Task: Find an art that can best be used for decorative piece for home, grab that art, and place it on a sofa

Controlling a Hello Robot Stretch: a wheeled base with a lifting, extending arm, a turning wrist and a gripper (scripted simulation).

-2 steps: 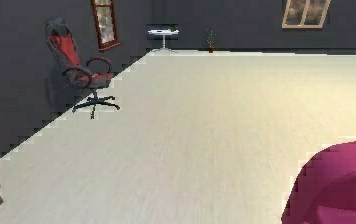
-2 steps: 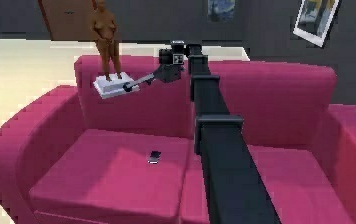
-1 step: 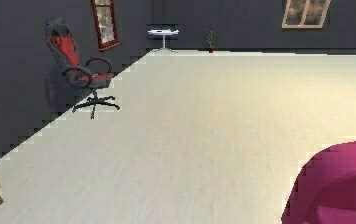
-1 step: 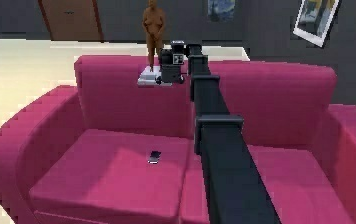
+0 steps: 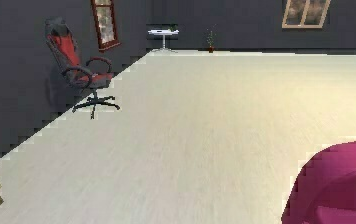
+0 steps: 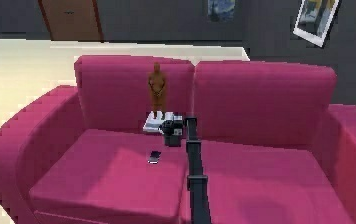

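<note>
A brown statue (image 6: 158, 82) of a figure rises from a white base (image 6: 154, 122) in front of the backrest of the magenta sofa (image 6: 96, 170) in the arm side view. My dark arm (image 6: 195, 175) reaches up over the seat, and the gripper (image 6: 168, 130) sits right at the statue's base. Whether the statue rests on the seat cushion or hangs from the gripper cannot be made out, so I cannot tell whether it holds anything. One corner of the sofa (image 5: 331, 185) shows at the forward view's bottom right.
A small dark object (image 6: 155, 155) lies on the seat cushion. Framed pictures (image 6: 314, 18) hang behind the sofa, near a brown door (image 6: 71, 18). Ahead are pale open floor (image 5: 206, 120), a red-and-black office chair (image 5: 84, 70), a small white table (image 5: 163, 35) and a potted plant (image 5: 211, 40).
</note>
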